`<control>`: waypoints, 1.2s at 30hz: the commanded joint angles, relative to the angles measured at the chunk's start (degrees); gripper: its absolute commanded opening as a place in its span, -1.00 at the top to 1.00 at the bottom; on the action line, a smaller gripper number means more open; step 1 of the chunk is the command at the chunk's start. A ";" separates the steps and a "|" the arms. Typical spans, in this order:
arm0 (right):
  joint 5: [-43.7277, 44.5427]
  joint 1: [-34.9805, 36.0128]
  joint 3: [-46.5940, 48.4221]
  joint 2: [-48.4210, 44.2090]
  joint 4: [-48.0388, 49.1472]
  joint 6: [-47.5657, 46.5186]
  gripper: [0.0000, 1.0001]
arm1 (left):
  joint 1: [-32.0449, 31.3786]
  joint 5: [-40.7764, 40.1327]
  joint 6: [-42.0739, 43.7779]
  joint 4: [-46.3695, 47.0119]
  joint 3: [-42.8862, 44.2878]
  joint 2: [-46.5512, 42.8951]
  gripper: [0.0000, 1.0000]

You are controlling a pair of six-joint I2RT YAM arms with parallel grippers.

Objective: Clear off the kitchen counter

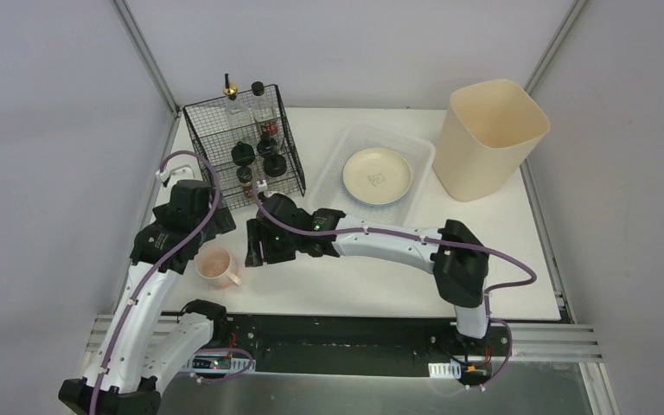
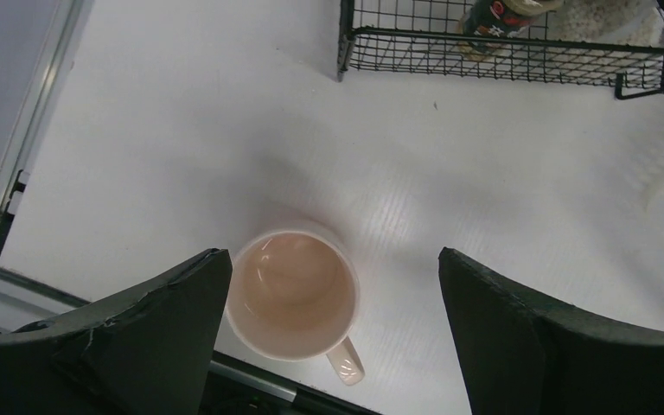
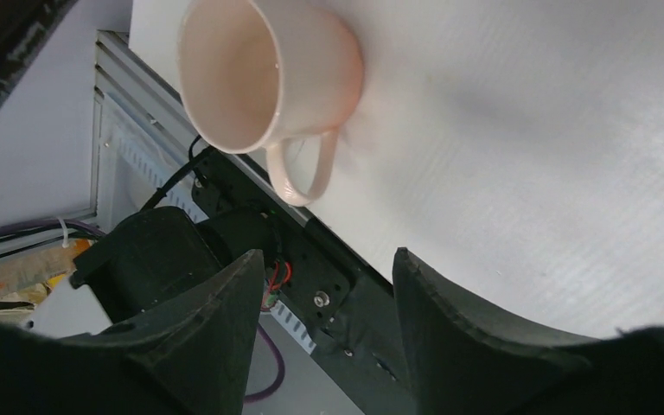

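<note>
A pale pink mug [image 1: 217, 265] stands upright and empty on the white kitchen counter [image 1: 380, 281], near its front left edge. My left gripper [image 1: 203, 242] hangs open just above it. In the left wrist view the mug [image 2: 292, 294] sits between the fingers, close to the left one and apart from the right one, and the gripper [image 2: 333, 259] holds nothing. My right gripper [image 1: 255, 251] is open and empty just right of the mug. In the right wrist view the mug [image 3: 259, 69] lies beyond the open gripper [image 3: 327, 255], its handle toward the counter's edge.
A black wire rack [image 1: 242, 151] with several bottles stands at the back left. A clear tray [image 1: 415, 156] holding a cream plate [image 1: 378, 175] sits at the back middle. A tall beige bin [image 1: 488, 138] stands at the back right. The metal frame [image 1: 354, 333] runs along the front.
</note>
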 commanded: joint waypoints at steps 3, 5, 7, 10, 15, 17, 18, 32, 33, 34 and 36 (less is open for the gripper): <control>-1.06 1.66 7.08 4.83 5.54 2.56 -0.18 | 4.55 -2.86 1.86 -1.62 4.49 2.14 -0.88; -0.15 1.95 8.68 6.22 5.62 2.98 -0.18 | 6.43 -1.83 2.27 -1.57 5.04 3.30 -0.88; 1.10 2.21 10.01 7.45 5.49 3.28 -0.19 | 8.30 -0.91 2.50 -1.12 5.42 4.58 -0.88; 4.49 2.44 12.19 9.55 5.40 3.27 -0.18 | 10.97 1.28 1.91 0.13 5.05 6.11 -0.89; 6.73 2.53 16.35 13.99 4.67 3.58 -0.17 | 15.77 4.63 1.37 1.78 4.10 8.65 -0.89; 6.45 2.60 17.50 15.48 5.17 3.90 -0.15 | 17.09 4.91 1.25 2.33 3.71 8.87 -0.89; 6.36 2.63 18.10 16.27 5.45 4.05 -0.14 | 17.49 4.92 1.09 2.63 3.48 8.78 -0.89; 6.68 3.59 24.23 23.23 2.60 3.00 -0.02 | 24.58 7.88 -2.23 3.94 0.79 7.06 -0.91; 6.97 3.59 24.30 23.37 2.14 2.70 -0.01 | 24.53 8.01 -2.22 3.91 0.75 6.94 -0.91; 7.16 3.59 24.31 23.38 1.64 2.51 0.02 | 24.65 8.25 -2.23 3.92 0.68 6.82 -0.91; 7.40 3.59 24.31 23.31 0.85 2.13 0.07 | 24.67 8.41 -2.19 3.93 0.67 6.69 -0.91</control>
